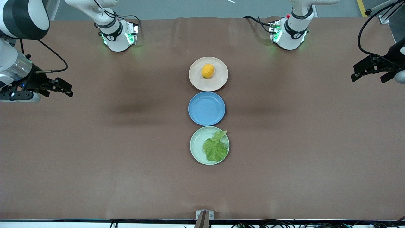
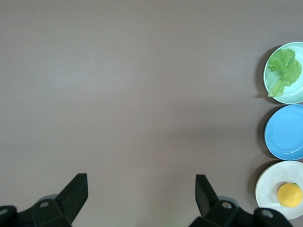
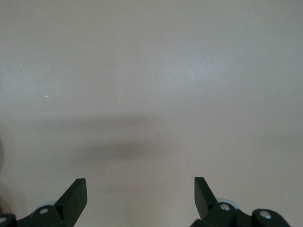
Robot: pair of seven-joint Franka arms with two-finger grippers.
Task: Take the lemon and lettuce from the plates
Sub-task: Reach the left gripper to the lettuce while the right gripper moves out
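The lemon [image 1: 208, 71] lies on the beige-pink plate [image 1: 193, 79], the plate farthest from the front camera. The lettuce [image 1: 215, 147] lies on the mint green plate [image 1: 196, 142], the nearest one, with its stem end over the rim. The left wrist view shows the lemon [image 2: 289, 194], its plate [image 2: 267, 189], the lettuce [image 2: 284, 71] and the mint plate [image 2: 296, 94]. My left gripper [image 1: 353, 73] [image 2: 142, 182] is open and empty over bare table at the left arm's end. My right gripper [image 1: 70, 89] [image 3: 140, 184] is open and empty over bare table at the right arm's end.
An empty blue plate [image 1: 206, 108] [image 2: 284, 132] sits between the two task plates, in one row at the table's middle. Brown table cover [image 1: 126, 158] spreads on both sides. The two arm bases [image 1: 118, 34] [image 1: 289, 33] stand along the table edge farthest from the front camera.
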